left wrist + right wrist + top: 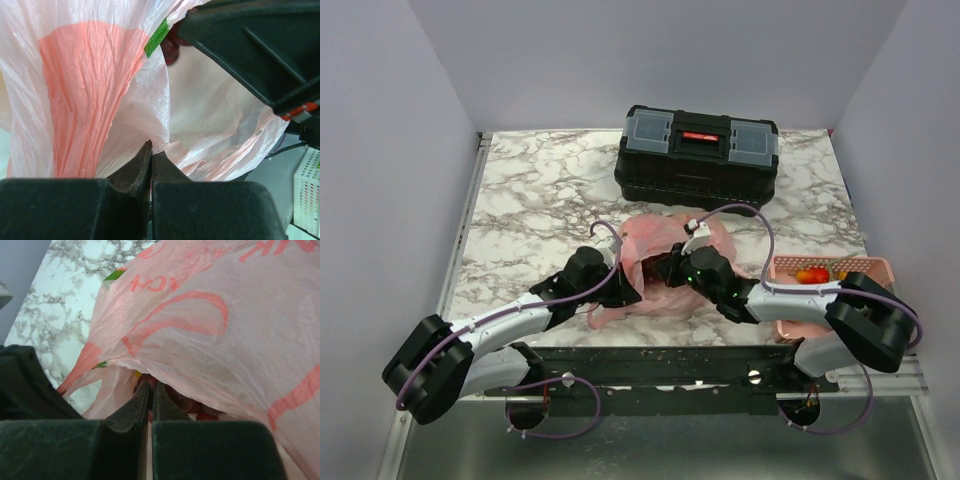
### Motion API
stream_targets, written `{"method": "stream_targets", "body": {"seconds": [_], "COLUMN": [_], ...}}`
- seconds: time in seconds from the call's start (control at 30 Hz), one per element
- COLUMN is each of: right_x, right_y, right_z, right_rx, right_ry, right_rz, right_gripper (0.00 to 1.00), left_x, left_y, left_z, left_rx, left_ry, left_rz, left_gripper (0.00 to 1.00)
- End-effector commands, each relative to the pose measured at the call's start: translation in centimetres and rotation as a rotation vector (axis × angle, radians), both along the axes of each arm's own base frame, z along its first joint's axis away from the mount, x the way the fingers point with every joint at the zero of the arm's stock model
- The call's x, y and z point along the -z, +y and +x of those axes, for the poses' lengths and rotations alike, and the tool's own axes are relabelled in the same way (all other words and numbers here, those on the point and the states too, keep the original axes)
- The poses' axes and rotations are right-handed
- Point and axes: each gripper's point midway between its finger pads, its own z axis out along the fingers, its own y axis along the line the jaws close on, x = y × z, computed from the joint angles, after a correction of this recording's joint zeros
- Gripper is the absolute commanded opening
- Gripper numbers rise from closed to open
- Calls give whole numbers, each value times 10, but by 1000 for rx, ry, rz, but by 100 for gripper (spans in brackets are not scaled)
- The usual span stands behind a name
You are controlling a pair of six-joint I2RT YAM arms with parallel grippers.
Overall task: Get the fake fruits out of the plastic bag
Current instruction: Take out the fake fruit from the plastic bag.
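Seen from above, the thin crinkled translucent pink plastic bag [650, 238] lies mid-frame on the marble-patterned counter [530, 200], its mouth visible between both arms. The left wrist view alone shows the left pincer [151, 150] closed tight on a fold of film. The right wrist view shows the right pincer [149, 390] closed at the bag's opening, dark red glossy fruits [186, 404] just behind. A black plastic toolbox [698, 155] sits above, and a rigid pink slotted basket [865, 266] at right holds a red round fruit [811, 275].

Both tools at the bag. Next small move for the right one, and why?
Probably open the right tool and ease it forward. It sits shut at the mouth of the plastic bag, with dark red fake fruits just past its tips, while the left tool pinches the bag's film.
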Motion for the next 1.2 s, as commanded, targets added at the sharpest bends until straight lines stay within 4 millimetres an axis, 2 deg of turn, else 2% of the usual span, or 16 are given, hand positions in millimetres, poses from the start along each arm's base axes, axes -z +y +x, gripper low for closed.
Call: {"method": "stream_targets", "body": {"seconds": [0.0, 0.3, 0.4, 0.57, 0.93, 1.17], "right_x": [-14, -61, -78, -119, -194, -240], "right_y": [3, -5, -11, -15, -24, -37], "right_z": [-24, -44, -43, -43, -40, -26], "right_rx": [-107, -170, -149, -139, -98, -33], "right_ry": [21, -15, -39, -108, -225, -344], "right_rz": [29, 108, 123, 177, 292, 232], "right_gripper": [3, 2, 1, 1, 1, 1], "left_x": [-7, -2, -1, -2, 0, 0], "left_y": [-3, -2, -2, -3, -2, -3], "left_z": [6, 5, 4, 5, 2, 2], "left_rx": [1, -1, 5, 3, 3, 8], "left_ry": [-31, -19, -8, -13, 2, 7], "left_rz": [8, 12, 21, 15, 15, 13], "left_gripper": [0, 0, 0, 0, 0, 0]}}
